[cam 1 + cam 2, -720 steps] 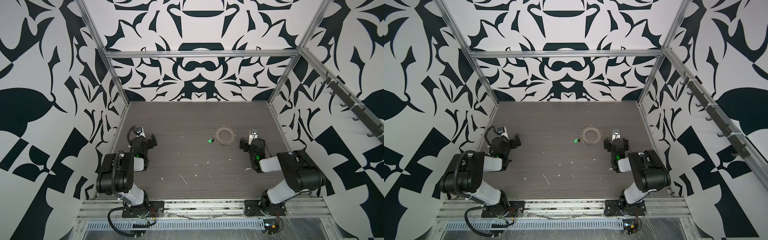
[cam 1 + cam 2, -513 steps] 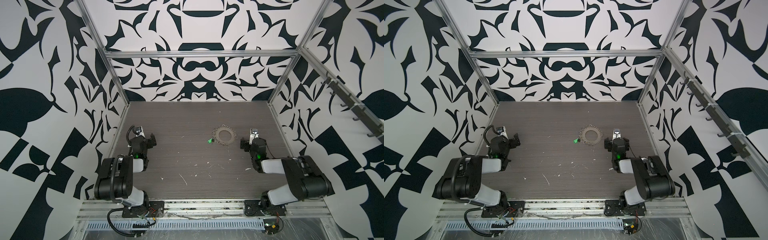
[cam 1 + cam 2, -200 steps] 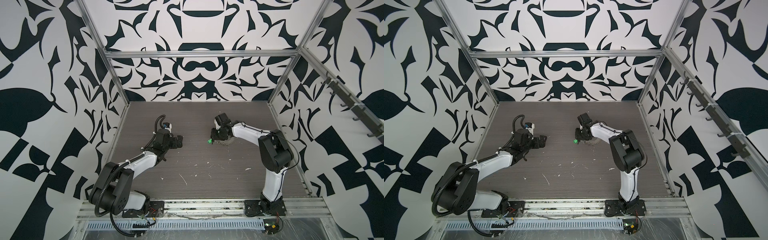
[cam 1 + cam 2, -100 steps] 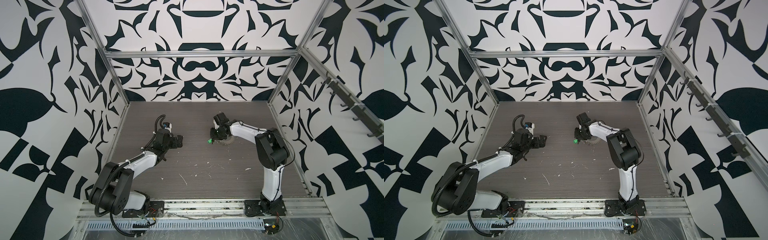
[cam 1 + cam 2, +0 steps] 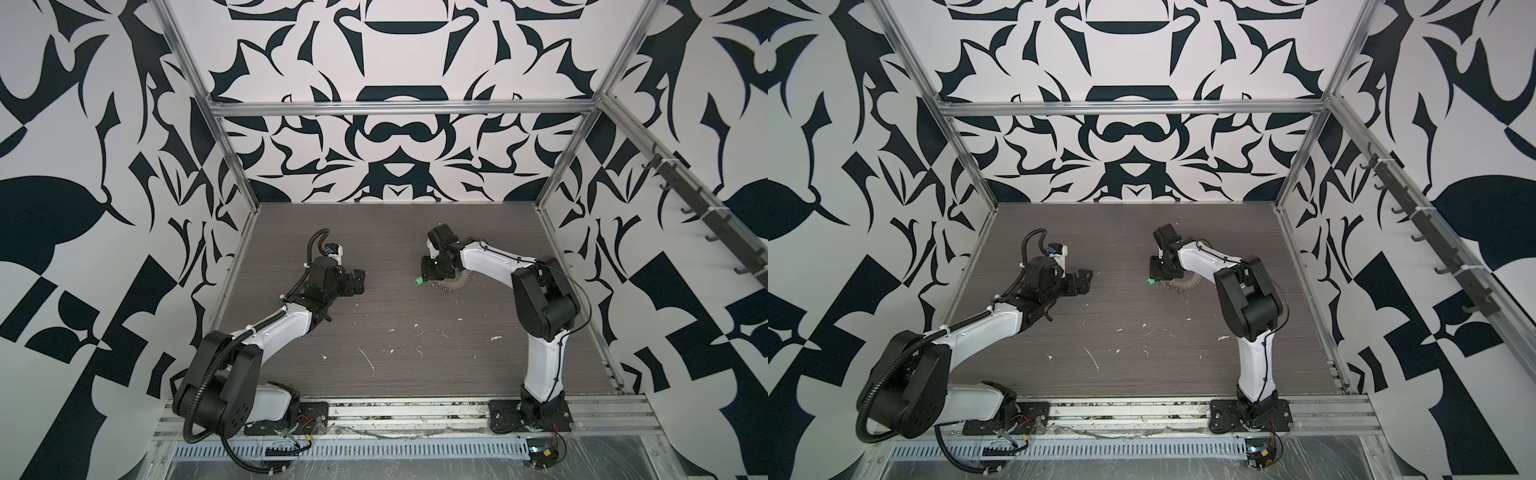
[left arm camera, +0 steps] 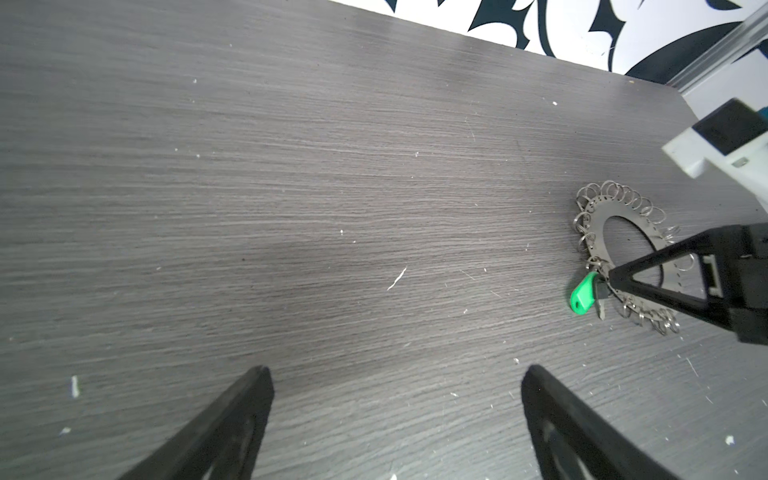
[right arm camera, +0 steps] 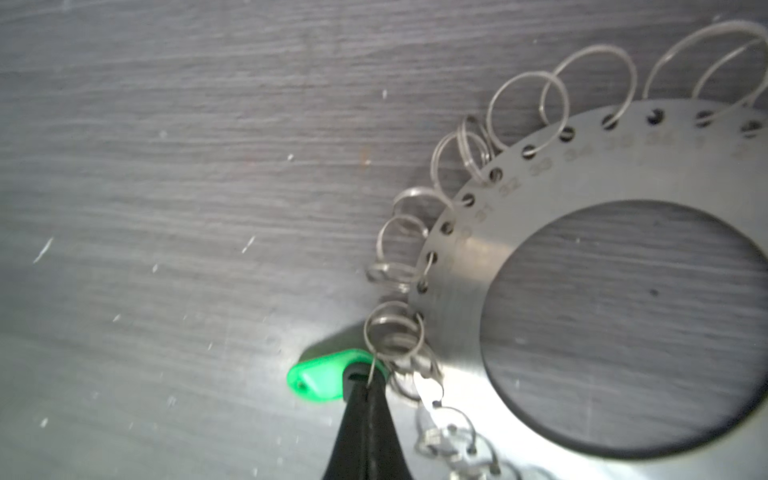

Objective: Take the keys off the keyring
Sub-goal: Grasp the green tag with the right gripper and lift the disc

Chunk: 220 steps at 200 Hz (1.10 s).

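Note:
The keyring (image 7: 457, 291) is a flat grey disc with a big hole and wire loops round its rim; it lies on the table in both top views (image 5: 459, 284) (image 5: 1187, 284). The keys, one small green block (image 7: 320, 376) with a black piece, sit at its left edge (image 5: 419, 282) (image 6: 582, 293). My right gripper (image 7: 368, 384) is down at that spot, shut, with a thin wire loop pinched at its tip beside the green block. My left gripper (image 6: 397, 368) hangs open over bare table, well left of the keyring (image 5: 359, 281).
The dark wood-grain tabletop (image 5: 395, 332) carries small white flecks and scratches. Patterned walls and metal frame posts (image 5: 552, 183) close in the back and sides. A rail (image 5: 395, 409) with both arm bases runs along the front.
My right gripper's fingers have closed at the green block by the keyring's edge. The left arm has reached in toward the middle, still open.

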Motion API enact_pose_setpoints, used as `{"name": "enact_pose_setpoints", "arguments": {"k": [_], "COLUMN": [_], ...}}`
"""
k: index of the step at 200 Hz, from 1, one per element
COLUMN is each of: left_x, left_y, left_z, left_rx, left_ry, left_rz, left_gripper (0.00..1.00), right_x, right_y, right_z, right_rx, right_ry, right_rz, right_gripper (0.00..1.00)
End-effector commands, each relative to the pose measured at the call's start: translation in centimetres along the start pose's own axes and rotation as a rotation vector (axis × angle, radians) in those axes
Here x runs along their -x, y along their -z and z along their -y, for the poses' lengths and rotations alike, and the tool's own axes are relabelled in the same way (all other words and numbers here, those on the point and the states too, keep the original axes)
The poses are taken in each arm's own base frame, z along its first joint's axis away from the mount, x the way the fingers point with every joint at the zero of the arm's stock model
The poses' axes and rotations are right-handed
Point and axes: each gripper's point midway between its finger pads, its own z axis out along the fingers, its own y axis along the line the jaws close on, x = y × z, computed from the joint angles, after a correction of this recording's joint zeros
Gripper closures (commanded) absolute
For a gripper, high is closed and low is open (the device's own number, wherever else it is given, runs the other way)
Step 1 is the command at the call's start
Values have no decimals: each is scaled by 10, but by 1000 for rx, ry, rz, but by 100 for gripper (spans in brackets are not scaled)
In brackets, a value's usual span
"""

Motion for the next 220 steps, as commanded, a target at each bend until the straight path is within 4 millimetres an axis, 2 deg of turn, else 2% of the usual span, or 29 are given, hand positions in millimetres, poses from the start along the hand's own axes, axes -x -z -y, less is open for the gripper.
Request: {"name": "enact_pose_setpoints", "arguments": {"k": [1, 16, 18, 27, 51, 80, 102, 152, 208, 220], "left_x": [11, 13, 21, 27, 40, 50, 54, 58, 66, 67], "left_y": [12, 18, 25, 32, 46, 63, 72, 84, 99, 102], "left_z": [28, 45, 49, 57, 74, 92, 97, 100, 116, 119], "left_rx": [-141, -237, -253, -293, -373, -458, -476, -484, -559, -577], "left_ry": [-97, -160, -171, -202, -271, -335, -375, -420, -458, -478], "left_rz": [25, 54, 87, 121, 179, 228, 256, 284, 304, 302], "left_gripper": [4, 6, 6, 6, 7, 9, 9, 9, 11, 11], "right_x": [22, 21, 20, 18, 11, -2, -11, -4, -4, -9], "right_y": [66, 85, 87, 95, 108, 124, 141, 186, 222, 228], "right_z": [-37, -44, -45, -46, -46, -60, -64, -64, -64, -64], "right_rx": [129, 159, 162, 164, 153, 234, 266, 199, 109, 96], "right_ry": [130, 210, 219, 257, 352, 546, 728, 1026, 1394, 1507], "right_rz": [93, 114, 116, 117, 89, 52, 41, 103, 307, 345], "right_gripper": [100, 100, 100, 100, 100, 100, 100, 100, 100, 100]}}
